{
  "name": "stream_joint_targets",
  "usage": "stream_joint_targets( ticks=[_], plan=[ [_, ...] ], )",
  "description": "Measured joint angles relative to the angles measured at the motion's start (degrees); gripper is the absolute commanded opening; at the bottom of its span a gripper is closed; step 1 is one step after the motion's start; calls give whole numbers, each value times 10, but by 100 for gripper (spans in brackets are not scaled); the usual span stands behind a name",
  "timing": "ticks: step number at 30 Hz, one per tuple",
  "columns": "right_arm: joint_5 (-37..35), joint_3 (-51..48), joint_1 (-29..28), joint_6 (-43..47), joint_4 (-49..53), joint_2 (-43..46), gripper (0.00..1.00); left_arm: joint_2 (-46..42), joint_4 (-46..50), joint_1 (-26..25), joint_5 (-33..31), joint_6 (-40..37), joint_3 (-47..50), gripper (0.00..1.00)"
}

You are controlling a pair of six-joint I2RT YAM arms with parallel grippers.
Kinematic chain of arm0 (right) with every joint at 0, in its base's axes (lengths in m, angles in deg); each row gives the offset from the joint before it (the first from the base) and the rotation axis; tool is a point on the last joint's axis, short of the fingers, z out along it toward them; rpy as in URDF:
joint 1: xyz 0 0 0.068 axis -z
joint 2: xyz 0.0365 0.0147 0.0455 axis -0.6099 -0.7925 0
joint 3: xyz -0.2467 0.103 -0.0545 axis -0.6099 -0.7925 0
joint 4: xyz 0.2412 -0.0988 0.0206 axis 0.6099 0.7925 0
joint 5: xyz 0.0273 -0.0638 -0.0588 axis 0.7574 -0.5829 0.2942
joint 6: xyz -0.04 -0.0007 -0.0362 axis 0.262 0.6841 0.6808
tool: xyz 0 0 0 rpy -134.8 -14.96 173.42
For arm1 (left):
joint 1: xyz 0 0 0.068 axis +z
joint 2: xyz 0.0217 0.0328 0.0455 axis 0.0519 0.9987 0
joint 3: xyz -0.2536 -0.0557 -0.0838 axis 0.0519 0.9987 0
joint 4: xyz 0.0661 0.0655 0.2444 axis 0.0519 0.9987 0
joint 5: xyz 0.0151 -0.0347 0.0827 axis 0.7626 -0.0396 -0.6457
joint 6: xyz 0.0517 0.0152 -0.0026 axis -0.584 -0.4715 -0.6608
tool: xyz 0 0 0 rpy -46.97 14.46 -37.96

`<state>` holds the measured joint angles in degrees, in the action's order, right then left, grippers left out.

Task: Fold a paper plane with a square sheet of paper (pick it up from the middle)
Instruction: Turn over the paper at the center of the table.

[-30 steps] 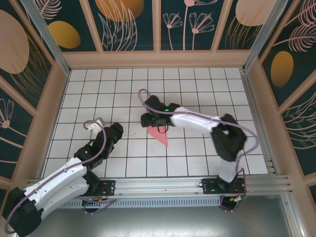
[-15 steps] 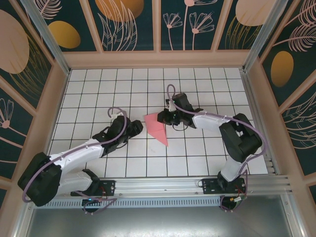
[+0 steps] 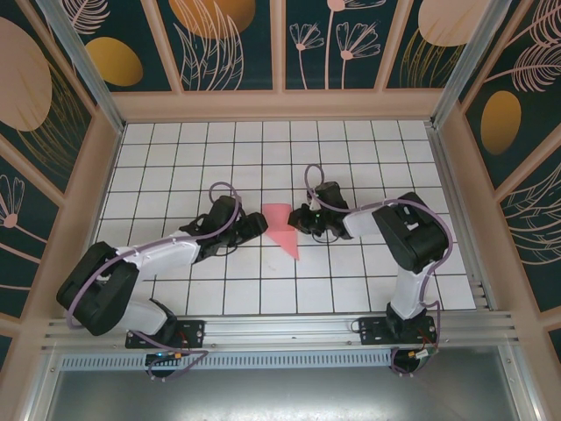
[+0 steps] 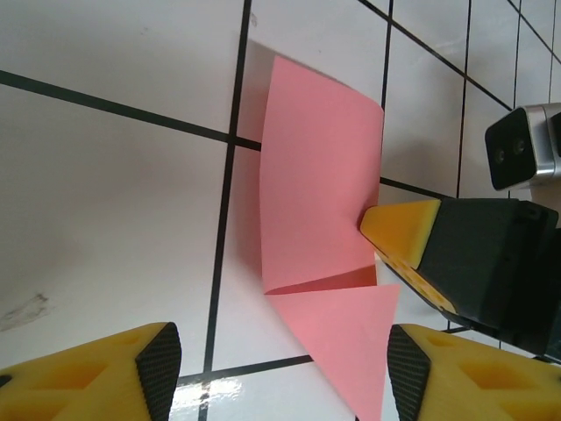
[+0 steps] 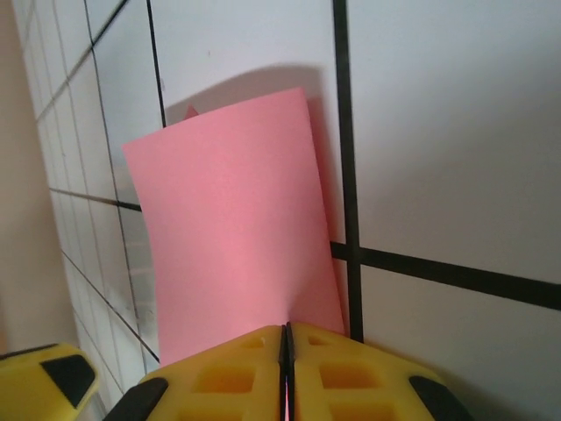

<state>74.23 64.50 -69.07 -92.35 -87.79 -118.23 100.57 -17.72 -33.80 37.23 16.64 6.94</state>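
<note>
Starting on the left of the top view, your left gripper [image 3: 255,226] lies low over the white gridded surface [image 3: 175,149], pointing right at the paper plane [image 3: 280,221] and just beside its left edge. Through the left wrist camera you see its yellow-padded fingers [image 4: 96,377] spread wide, one on each side of the pointed lower part of the pink paper. Nothing is clamped between them, and you cannot tell whether the right-hand pad brushes the paper.

The paper plane sits near the middle of the surface, between your two grippers. It is only partly folded. A broad upper panel curves up off the tiles and casts a shadow to its left. Below a crease, a triangular part narrows to a tip that points toward the near edge of the surface.

On the right, your right gripper [image 3: 301,219] reaches in from the opposite side and meets the paper's right edge. In the right wrist view its two yellow pads are pressed together with the pink sheet pinched in the seam between them, so it grips the paper plane at that edge. The left wrist view shows the same pinch, at about the level of the crease.
</note>
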Motion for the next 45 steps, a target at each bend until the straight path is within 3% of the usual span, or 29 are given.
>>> stream_joint_targets(
  ticks=[4, 13, 32, 39, 45],
  plan=[
    [-16, -41, 0, -41, -54, 17, 15, 34, -7, 5, 29, 0, -16, 66],
    [-32, -48, 0, -49, -35, 31, 15, 96, -62, 16, 89, 17, -20, 58],
    [-32, -48, -1, -49, -35, 31, 16, 177, -133, 30, 151, 31, -67, 54],
    [-30, -48, -1, -47, -37, 30, 16, 202, -135, 42, 170, 23, -90, 39],
    [-26, -46, -1, -43, -34, 30, 18, 209, -135, 50, 181, 19, -97, 16]
  ],
)
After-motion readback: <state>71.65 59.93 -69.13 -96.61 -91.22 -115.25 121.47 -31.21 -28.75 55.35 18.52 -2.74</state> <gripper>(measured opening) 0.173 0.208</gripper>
